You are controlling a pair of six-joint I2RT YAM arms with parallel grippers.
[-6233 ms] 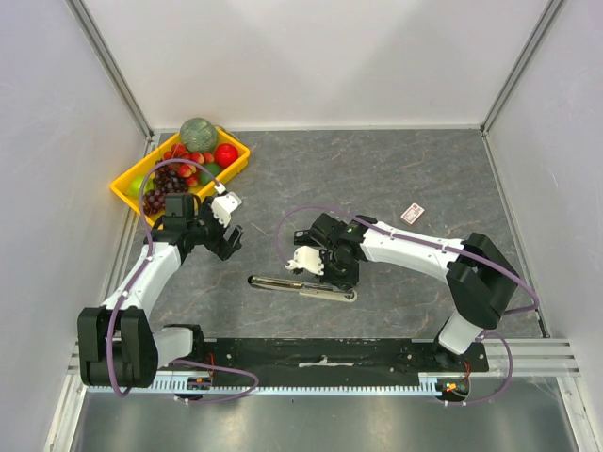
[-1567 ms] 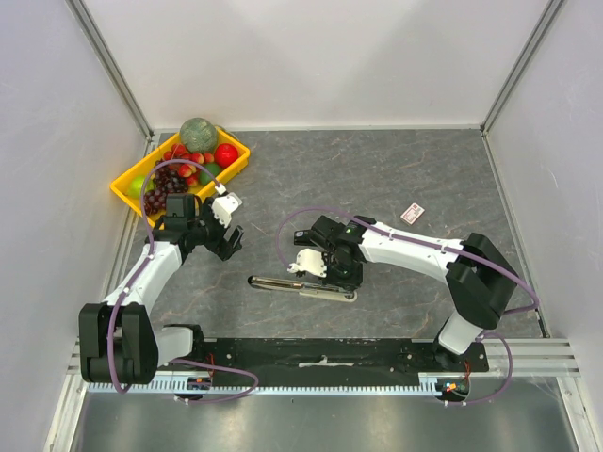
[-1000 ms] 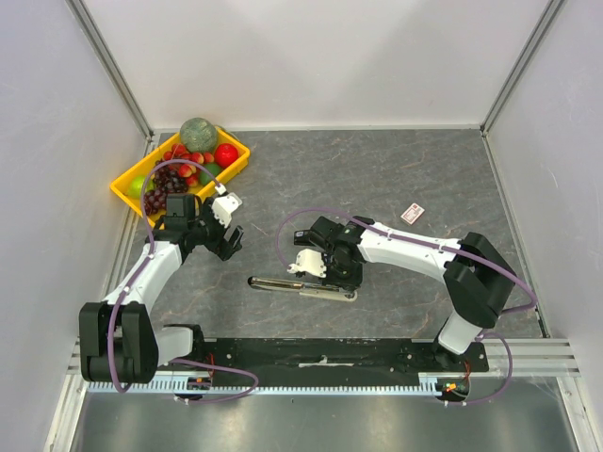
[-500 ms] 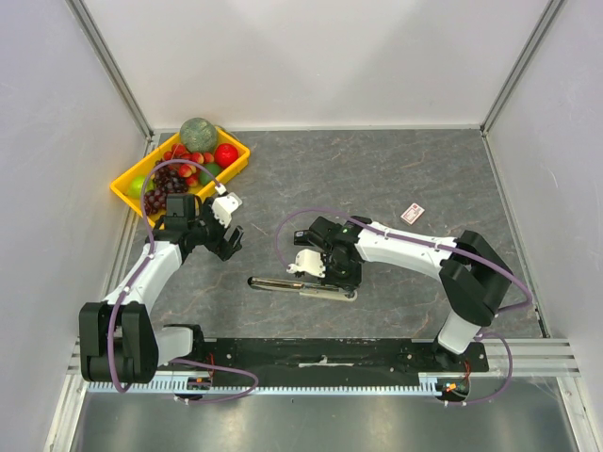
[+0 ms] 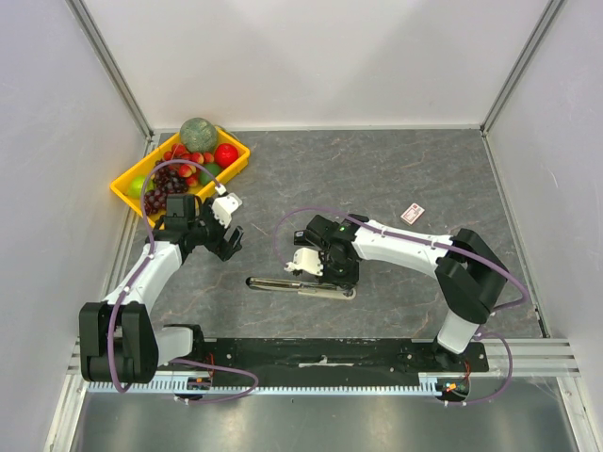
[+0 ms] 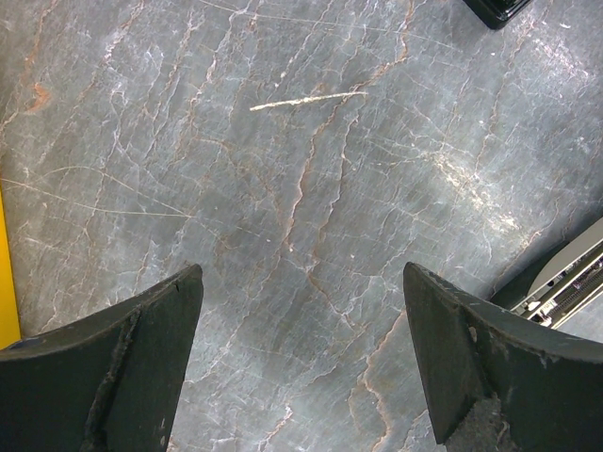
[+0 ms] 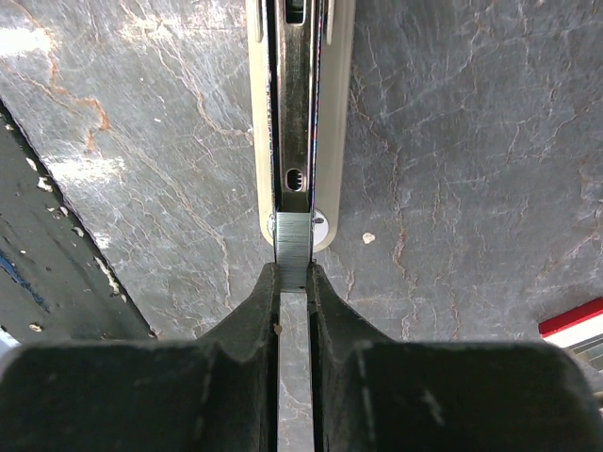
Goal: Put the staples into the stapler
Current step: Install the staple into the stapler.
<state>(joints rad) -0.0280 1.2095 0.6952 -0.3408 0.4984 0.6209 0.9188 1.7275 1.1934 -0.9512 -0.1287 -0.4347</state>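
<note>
Small change only: right arm (image 5: 405,247) elbow has crept left, and the stapler (image 5: 301,287) looks nudged slightly left with it. Left arm (image 5: 155,268) hasn't budged. Right jaws are pinching the staples (image 7: 293,240), with the strip's tip right at the open end of the stapler's rail, in line with the channel. I read this as insertion just starting, strip not yet slid in. The stapler shifting suggests it's being pushed rather than fed. Left jaws are spread wide over bare worktop (image 6: 311,188), holding nothing. Staple box (image 5: 412,214) sits well off to the right, print too small to read. No legible brand on the stapler.
</note>
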